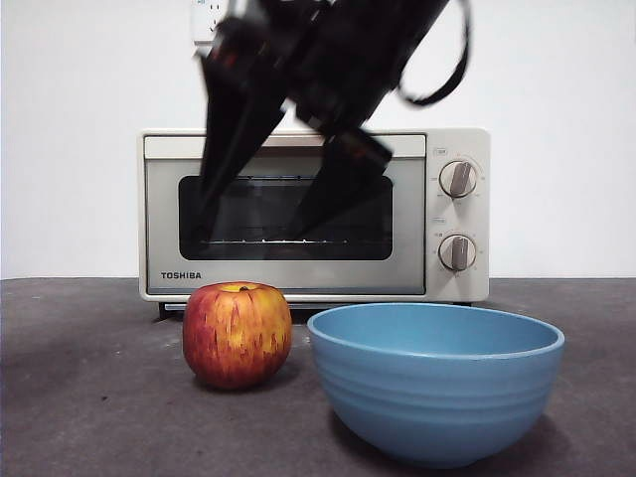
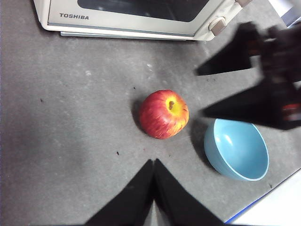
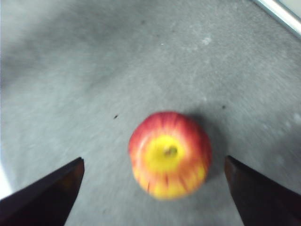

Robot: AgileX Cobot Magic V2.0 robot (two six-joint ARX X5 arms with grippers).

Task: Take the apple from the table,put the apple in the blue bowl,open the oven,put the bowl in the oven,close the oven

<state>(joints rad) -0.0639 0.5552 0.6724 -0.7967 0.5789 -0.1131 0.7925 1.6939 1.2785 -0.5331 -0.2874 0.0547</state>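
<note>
Front view shows the oven [image 1: 314, 214] shut against a white wall, the table [image 1: 79, 397] dark grey and scuffed. Below the right gripper [image 1: 253, 234], whose jaws are spread wide, sits the apple, the blue bowl [image 1: 435, 380] empty just beside it; that spread seems meant to straddle the fruit, which lies between the jaws and untouched. Waiting apart from the apple, the left gripper [image 2: 154, 162] has its jaws pressed together.

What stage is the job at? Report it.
Nothing is finished: the apple sits on the table beside the empty blue bowl, and the oven is shut. In hand: the open right gripper hangs over the apple. Left gripper waits shut.
</note>
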